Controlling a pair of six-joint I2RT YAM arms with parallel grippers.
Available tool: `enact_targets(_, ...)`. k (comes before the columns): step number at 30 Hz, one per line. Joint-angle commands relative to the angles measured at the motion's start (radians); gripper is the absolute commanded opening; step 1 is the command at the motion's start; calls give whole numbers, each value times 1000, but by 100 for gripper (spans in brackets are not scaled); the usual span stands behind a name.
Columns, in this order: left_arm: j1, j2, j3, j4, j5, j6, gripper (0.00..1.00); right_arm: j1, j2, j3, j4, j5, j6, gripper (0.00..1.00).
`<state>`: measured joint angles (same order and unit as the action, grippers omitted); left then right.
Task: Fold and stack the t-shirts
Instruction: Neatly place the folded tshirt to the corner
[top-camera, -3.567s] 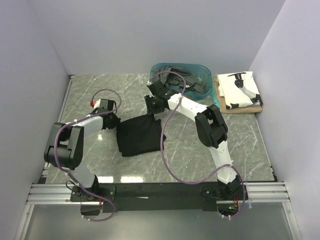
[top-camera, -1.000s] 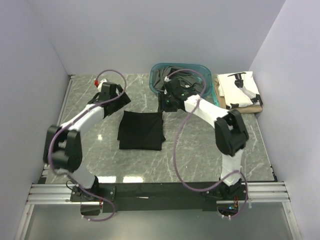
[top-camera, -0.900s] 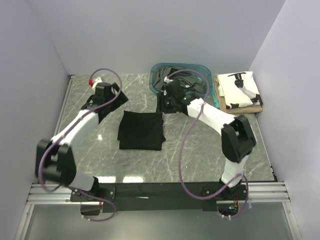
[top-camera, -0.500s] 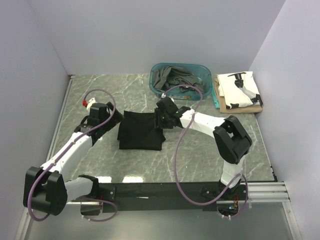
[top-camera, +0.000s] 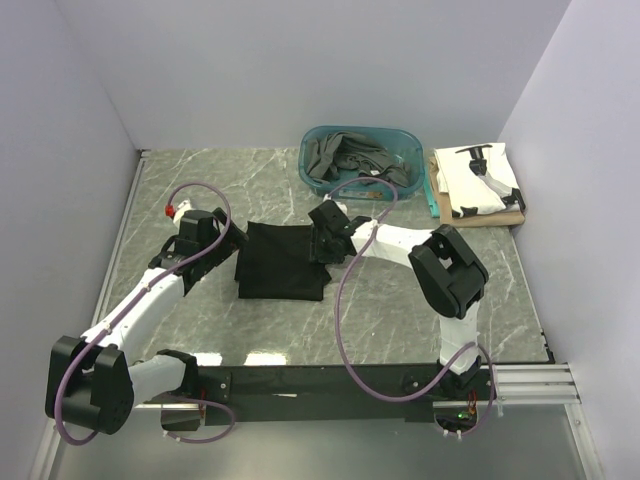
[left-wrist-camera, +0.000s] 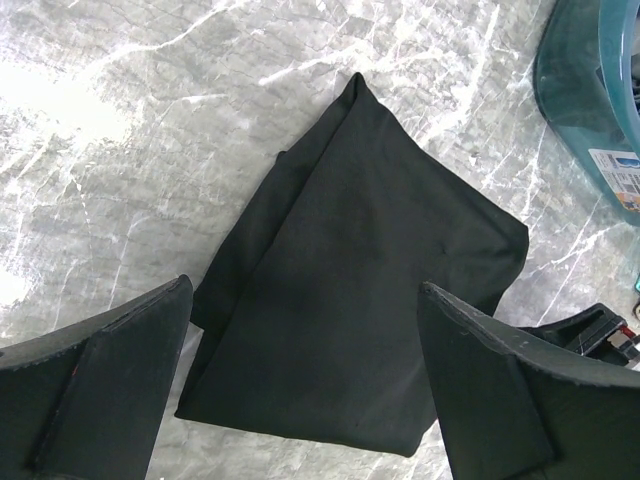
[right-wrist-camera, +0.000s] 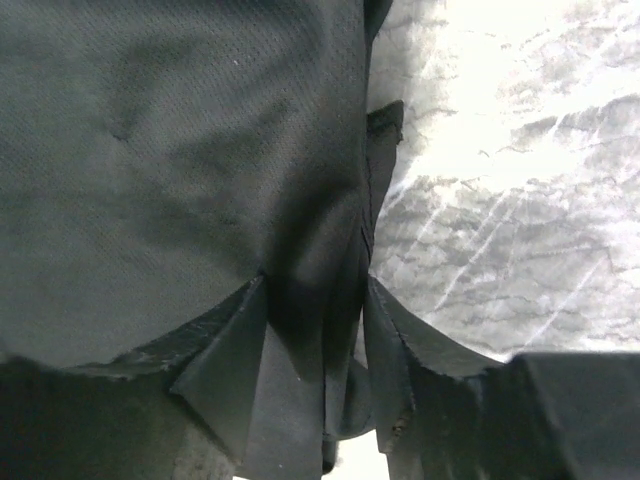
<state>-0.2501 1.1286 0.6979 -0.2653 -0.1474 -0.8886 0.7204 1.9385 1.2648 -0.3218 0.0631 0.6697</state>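
Note:
A folded black t-shirt (top-camera: 280, 262) (left-wrist-camera: 370, 270) (right-wrist-camera: 180, 130) lies flat in the middle of the table. My right gripper (top-camera: 322, 250) (right-wrist-camera: 315, 282) sits low at its right edge, and its jaws are closing around the bunched layers of that edge. My left gripper (top-camera: 228, 240) (left-wrist-camera: 304, 288) hovers just off the shirt's left edge, wide open and holding nothing. Dark grey t-shirts (top-camera: 350, 155) are heaped in the teal tub (top-camera: 410, 140). At the back right a folded white t-shirt with black print (top-camera: 478, 178) rests on a tan one (top-camera: 490, 218).
The teal tub (left-wrist-camera: 585, 80) stands at the back, close behind the black shirt. Grey walls enclose the marble table (top-camera: 200, 180) on three sides. The right arm's cable (top-camera: 345, 300) loops across the table in front of the shirt.
My right gripper has come from the black shirt's back right corner down to its right edge and is closing on it. My left gripper has risen and opened wide by the shirt's left edge.

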Motion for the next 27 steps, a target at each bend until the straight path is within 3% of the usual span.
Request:
enact_targets(1,-3,5,6,32,-4,-10,99,11,36,44,17,14,16,48)
enact_targets(5,-3,7,5,34,-9,-10,99,37,72,67,17,18,7,38)
enact_targets(8,-3,7,6,34,-11,-10,99,51,97,97,-8,55,-10,23)
enact_targets(9,-5,5,8,31,-12,-10,99,51,97,100,-13,61,-18,13)
enact_targets(12,-3,-1,8,23,-29,-9,99,51,79,87,19,64,-59,1)
enact_targets(14,-3,-6,6,23,-30,-7,100,51,56,84,23,79,-96,0)
enact_targets(20,-3,-7,9,11,-52,-3,99,28,-41,64,-25,311,-312,0)
enact_targets(27,-2,11,12,11,-55,5,100,-107,-162,-5,-60,469,-542,0)
